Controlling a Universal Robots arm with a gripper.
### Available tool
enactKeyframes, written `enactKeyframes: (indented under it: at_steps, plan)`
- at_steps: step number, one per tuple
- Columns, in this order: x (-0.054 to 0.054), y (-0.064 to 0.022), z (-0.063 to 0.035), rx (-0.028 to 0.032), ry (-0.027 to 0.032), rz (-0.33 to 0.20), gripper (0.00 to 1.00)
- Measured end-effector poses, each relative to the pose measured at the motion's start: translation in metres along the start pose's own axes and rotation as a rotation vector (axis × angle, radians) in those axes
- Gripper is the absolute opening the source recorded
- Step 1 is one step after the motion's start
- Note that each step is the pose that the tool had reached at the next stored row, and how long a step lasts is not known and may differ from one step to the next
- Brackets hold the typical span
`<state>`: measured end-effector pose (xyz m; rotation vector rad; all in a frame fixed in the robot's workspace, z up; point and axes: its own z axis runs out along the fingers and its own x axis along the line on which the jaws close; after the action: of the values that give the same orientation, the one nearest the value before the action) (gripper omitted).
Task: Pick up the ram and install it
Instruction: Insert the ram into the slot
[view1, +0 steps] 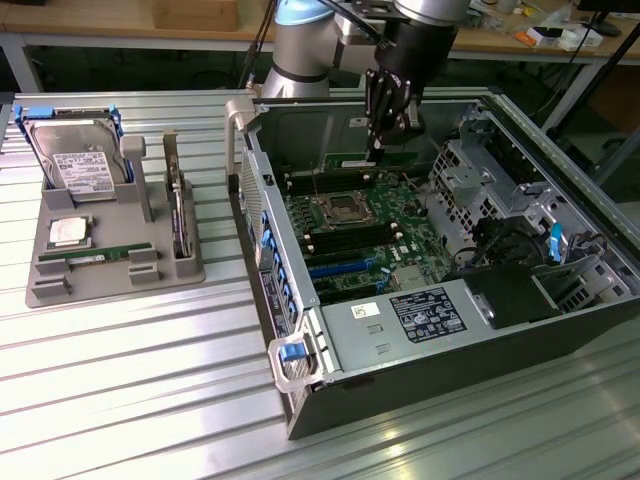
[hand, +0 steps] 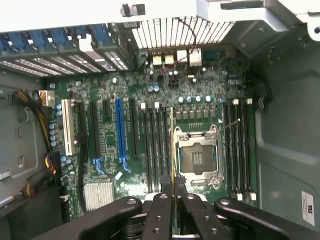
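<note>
My gripper hangs inside the open computer case, shut on the ram, a thin green stick held level just above the motherboard. In the wrist view the ram shows edge-on as a narrow line running out from between the black fingers. It lies over the gap between the black memory slots and the processor socket, parallel to the slots. Whether the ram touches the board I cannot tell.
A grey parts tray stands at the exterior view's left with a hard drive, a silver processor, an upright card and another green stick. The drive cage and case walls hem in the board.
</note>
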<state>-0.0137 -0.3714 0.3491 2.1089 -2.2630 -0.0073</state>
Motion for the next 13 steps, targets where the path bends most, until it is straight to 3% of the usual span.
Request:
enactKeyframes:
  at_steps: [1,7,13]
  plan:
    - [0.0,0.0,0.0001,0.0069,-0.0005,0.0,0.13]
    - [0.0,-0.0001,0.0001,0.007,-0.0004,0.0,0.13]
    - [0.003,-0.0008,0.0168,0.0072,-0.0005,0.0,0.13]
